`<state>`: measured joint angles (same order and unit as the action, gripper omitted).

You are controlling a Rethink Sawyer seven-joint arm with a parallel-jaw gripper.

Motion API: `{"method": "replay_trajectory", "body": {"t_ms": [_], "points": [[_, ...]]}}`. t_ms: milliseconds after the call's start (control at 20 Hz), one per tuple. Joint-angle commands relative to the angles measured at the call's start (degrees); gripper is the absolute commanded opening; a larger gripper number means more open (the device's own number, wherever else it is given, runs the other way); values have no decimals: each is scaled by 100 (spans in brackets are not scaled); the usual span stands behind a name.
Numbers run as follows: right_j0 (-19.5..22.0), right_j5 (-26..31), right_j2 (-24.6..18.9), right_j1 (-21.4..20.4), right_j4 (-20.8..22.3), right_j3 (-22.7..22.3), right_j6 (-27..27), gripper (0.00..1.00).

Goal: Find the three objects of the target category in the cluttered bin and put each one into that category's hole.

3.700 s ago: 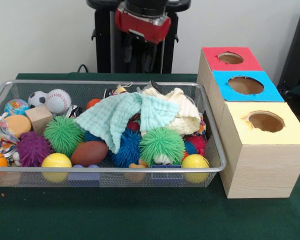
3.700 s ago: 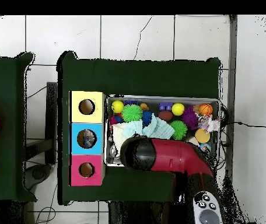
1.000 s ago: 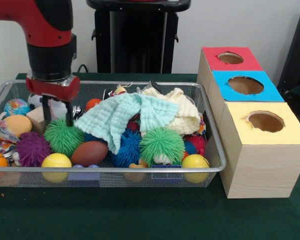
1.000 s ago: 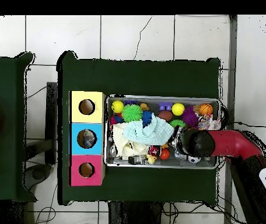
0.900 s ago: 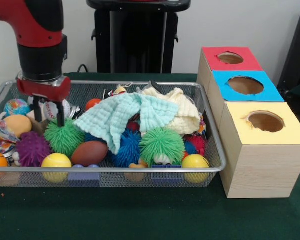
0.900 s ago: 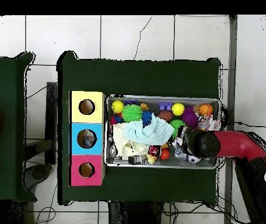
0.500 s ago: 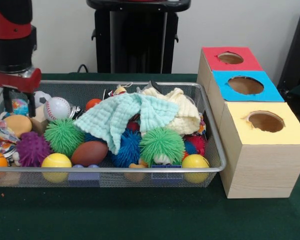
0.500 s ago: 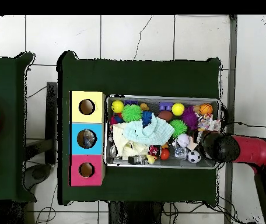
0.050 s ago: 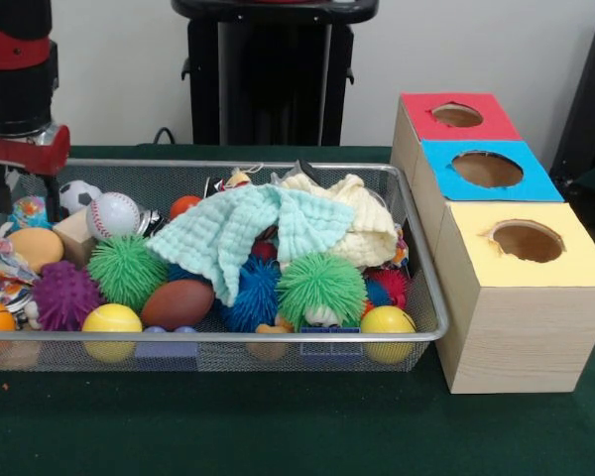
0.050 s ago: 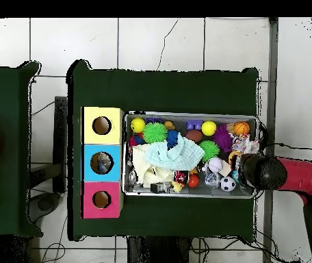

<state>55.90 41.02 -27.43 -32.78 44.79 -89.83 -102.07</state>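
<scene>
Your gripper (image 9: 25, 195) hangs over bin (image 9: 228, 167) end opposite 3 boxes (image 9: 487, 169), jaws apart, empty; likely lining up on globe ball (image 9: 28, 212).

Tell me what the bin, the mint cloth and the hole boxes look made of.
Bin: metal wire mesh, see-through grid with shiny rim. Cloth: soft woven fabric, crinkled and draped. Boxes: likely wood, grain on the sides, with matte coloured tops.

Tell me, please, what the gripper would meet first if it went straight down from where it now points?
Probably the globe-patterned ball at the bin's end, directly beneath the gripper; depth is hard to judge, so the bin's rim is possible.
</scene>
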Motion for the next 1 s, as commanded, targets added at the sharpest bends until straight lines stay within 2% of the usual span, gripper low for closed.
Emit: {"method": "replay_trajectory", "body": {"t_ms": [50,350,500,700,1000], "points": [[-446,-296,38,435,325,-117,346,100],[-851,-489,393,626,473,2,-95,100],[-1049,-352,633,767,628,208,-41,100],[-1037,-578,786,1069,710,343,-28,100],[-1158,-792,980,1043,643,216,-337,100]]}}
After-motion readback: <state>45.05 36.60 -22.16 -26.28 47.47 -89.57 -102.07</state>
